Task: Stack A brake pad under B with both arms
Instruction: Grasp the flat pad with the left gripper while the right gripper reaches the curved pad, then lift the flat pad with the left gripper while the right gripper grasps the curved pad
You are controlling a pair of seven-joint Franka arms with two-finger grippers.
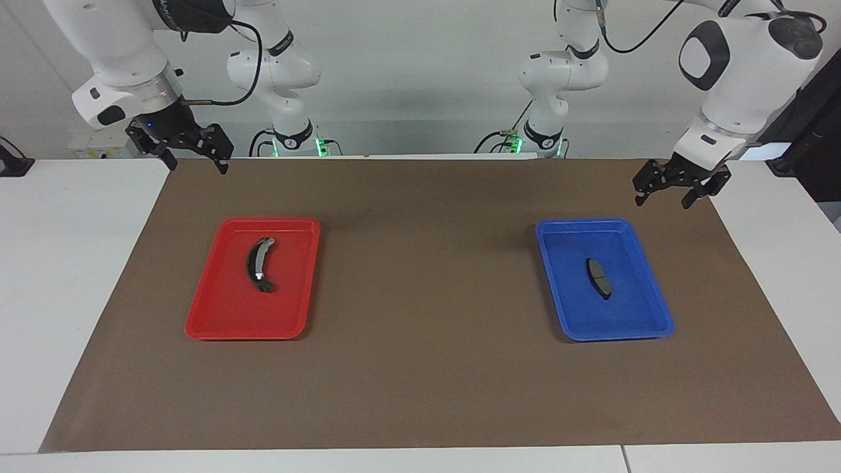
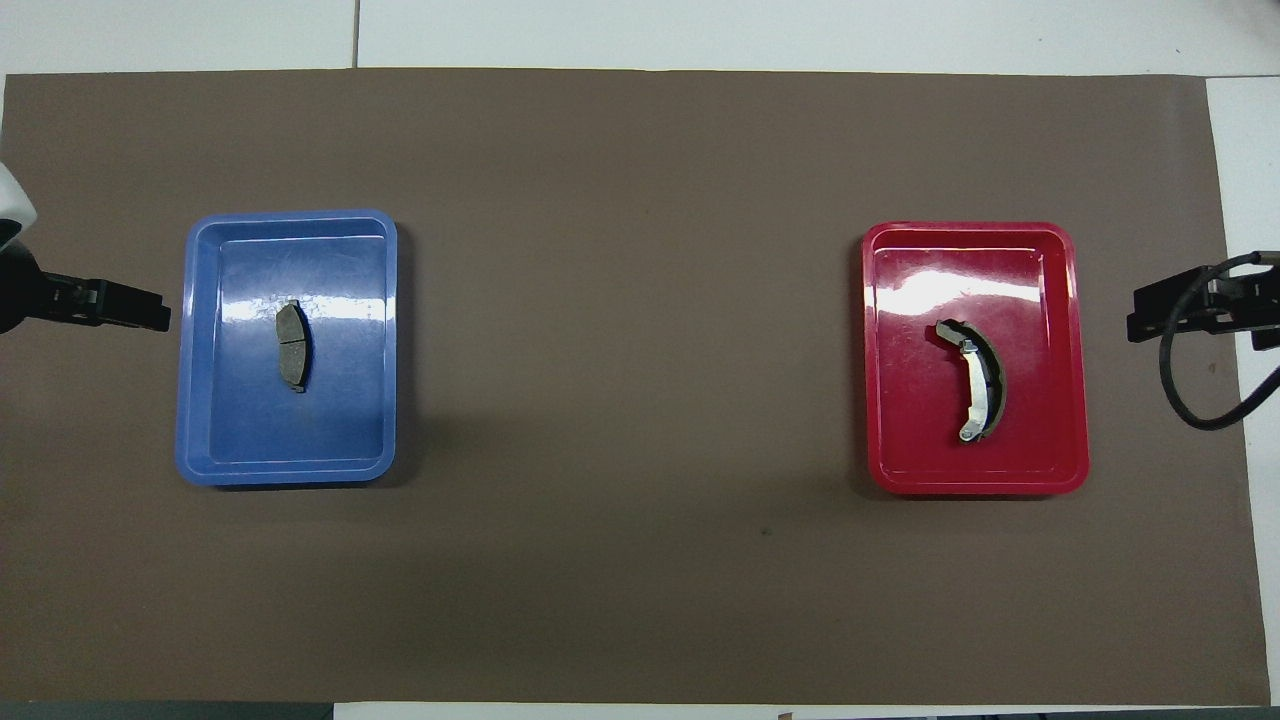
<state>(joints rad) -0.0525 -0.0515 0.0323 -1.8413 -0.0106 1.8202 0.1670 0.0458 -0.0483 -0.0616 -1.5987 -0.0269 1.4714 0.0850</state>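
In the overhead view the picture's edge cuts off the left arm [image 2: 15, 290] just beside the blue tray [image 2: 286, 472], leaving only a dark wrist and a finger tip in frame. The right gripper [image 2: 1190, 305], beside the red tray [image 2: 975, 483], is also cropped, a looping black cable [image 2: 1195, 395] crossing it. In the facing view the upper links of both arms run out of the top edge. The underside of brake pad A [image 1: 598, 277] in the blue tray cannot be seen, but crescent-shaped piece B [image 1: 259, 265] in the red tray shows pale metal with a dark outer edge.
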